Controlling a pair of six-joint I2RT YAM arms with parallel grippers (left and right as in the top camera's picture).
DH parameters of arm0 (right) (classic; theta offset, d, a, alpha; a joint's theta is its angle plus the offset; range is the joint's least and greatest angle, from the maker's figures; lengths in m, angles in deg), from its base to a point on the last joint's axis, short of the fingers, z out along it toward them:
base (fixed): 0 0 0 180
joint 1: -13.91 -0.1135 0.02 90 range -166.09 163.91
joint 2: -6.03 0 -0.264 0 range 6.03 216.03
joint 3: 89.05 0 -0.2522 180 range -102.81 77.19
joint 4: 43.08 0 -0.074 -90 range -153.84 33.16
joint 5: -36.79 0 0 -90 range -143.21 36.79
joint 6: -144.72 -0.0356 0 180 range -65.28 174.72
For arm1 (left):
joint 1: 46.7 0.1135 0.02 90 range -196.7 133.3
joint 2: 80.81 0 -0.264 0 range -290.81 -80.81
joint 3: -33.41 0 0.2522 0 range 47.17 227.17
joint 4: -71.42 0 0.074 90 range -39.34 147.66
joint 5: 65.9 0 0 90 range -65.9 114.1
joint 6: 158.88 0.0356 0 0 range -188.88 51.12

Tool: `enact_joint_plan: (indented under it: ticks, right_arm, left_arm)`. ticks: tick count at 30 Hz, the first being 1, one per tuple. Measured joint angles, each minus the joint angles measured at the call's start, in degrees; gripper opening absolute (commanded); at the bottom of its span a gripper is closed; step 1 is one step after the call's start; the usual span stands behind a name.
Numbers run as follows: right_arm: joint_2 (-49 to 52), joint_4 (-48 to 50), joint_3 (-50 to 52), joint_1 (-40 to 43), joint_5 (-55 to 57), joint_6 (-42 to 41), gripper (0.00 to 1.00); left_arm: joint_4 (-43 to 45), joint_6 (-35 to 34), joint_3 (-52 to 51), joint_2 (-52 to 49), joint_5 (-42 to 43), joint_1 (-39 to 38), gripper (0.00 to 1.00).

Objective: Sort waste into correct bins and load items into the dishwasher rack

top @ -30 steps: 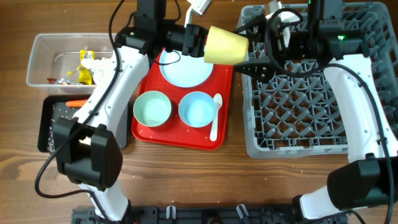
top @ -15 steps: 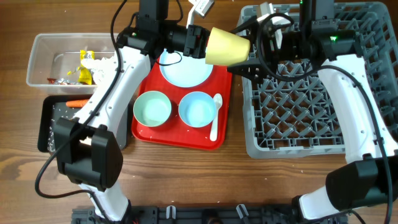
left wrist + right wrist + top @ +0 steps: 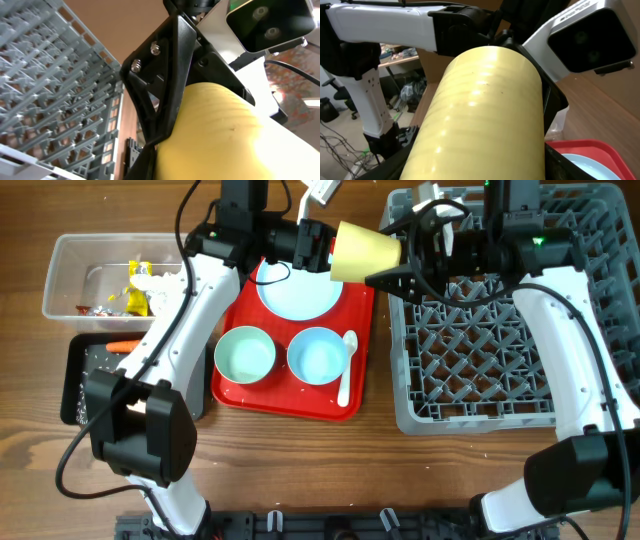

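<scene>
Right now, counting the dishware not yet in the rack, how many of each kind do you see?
plate: 1
bowls: 2
yellow cup: 1
spoon: 1
Total: 5

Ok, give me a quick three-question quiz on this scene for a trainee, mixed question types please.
1. True or false: the yellow cup stands in the grey rack.
2. How many light blue bowls sit on the red tray? A one, B two, C three.
3. Which bin holds the yellow wrapper?
Key: 1 false, the left gripper holds it in the air. 2 A. 3 the clear tub.
</scene>
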Motion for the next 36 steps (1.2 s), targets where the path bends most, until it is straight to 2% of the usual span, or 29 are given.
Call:
enact_joint_plan:
  ticks: [6, 12, 15, 21, 25, 29, 32, 36]
  right_arm:
    - [0.1, 1.2, 0.1, 0.0, -0.2, -0.2, 0.76]
    - [0.1, 1.6, 0.1, -0.3, -1.2, 0.2, 0.70]
    - [0.1, 1.9, 0.1, -0.2, -1.1, 0.2, 0.70]
    - [0.2, 2.2, 0.1, -0.2, -1.7, 0.2, 0.68]
    - [0.2, 2.2, 0.1, -0.2, -2.2, 0.2, 0.67]
    - [0.2, 2.2, 0.1, -0.2, -2.6, 0.2, 0.67]
    - [0.3, 2.2, 0.1, -0.2, -2.4, 0.2, 0.74]
    - [0.4, 2.2, 0.1, -0.4, -3.3, 0.4, 0.84]
  left_arm:
    - [0.1, 0.0, 0.0, 0.0, -0.2, 0.0, 0.04]
    - [0.1, -0.2, 0.0, 0.0, 0.5, 0.0, 0.05]
    - [0.1, -0.2, 0.0, 0.0, 0.5, 0.0, 0.12]
    - [0.0, -0.2, 0.0, 0.0, 1.9, -0.1, 0.18]
    - [0.0, -0.3, 0.0, 0.0, 2.0, -0.1, 0.28]
    - [0.1, -0.5, 0.0, 0.0, 2.0, -0.1, 0.23]
    - [0.1, -0.6, 0.0, 0.0, 2.1, 0.0, 0.13]
    - [-0.2, -0.9, 0.1, 0.0, 1.9, 0.0, 0.08]
